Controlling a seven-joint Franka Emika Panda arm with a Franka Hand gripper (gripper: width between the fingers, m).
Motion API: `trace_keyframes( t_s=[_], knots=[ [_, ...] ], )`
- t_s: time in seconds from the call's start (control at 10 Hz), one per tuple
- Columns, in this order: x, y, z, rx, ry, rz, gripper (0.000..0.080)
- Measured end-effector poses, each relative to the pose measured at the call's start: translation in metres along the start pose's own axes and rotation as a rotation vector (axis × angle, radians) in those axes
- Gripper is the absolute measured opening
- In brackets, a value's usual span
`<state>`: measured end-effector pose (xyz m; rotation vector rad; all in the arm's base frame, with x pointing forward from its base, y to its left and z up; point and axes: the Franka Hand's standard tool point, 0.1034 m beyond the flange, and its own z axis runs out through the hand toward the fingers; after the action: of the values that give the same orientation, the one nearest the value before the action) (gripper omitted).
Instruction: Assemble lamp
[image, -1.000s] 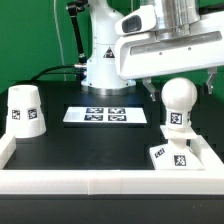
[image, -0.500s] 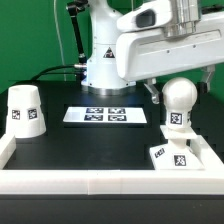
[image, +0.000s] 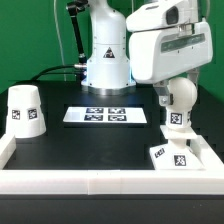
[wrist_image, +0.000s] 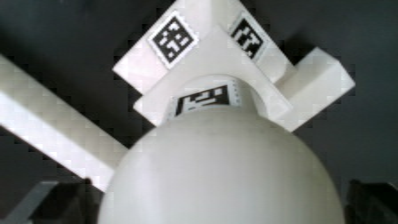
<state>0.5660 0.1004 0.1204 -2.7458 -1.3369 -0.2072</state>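
Note:
The round white bulb stands upright on its stem on the flat square base at the exterior view's right. My gripper is down over the bulb, with one jaw on each side of the globe. In the wrist view the bulb fills the space between my dark fingers, and a thin gap shows on each side, so the gripper looks open. The base with its tags lies below. The tapered shade stands apart at the exterior view's left.
The marker board lies flat in the middle of the black table. A white raised rail runs along the front and sides; the base sits close to it at the right. The robot's white pedestal stands behind the board.
The hand has turned about its vertical axis, over the bulb. The bulb, base and shade have not moved.

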Motion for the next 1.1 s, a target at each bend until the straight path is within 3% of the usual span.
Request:
trace_keyframes(
  t_s=[0.3, 0.7, 0.9, 1.0, 1.1],
  knots=[
    [0.0026, -0.0006, -0.0005, -0.014, -0.015, -0.257, 0.0699],
    [0.0003, 0.0025, 0.0015, -0.035, -0.025, -0.386, 0.0699],
    [-0.0004, 0.0031, 0.0017, -0.035, -0.026, -0.38, 0.0674],
    [-0.0005, 0.0031, 0.0017, -0.034, -0.026, -0.371, 0.0577],
    [-0.0014, 0.004, 0.0017, -0.034, -0.024, -0.326, 0.0577]
  ],
)
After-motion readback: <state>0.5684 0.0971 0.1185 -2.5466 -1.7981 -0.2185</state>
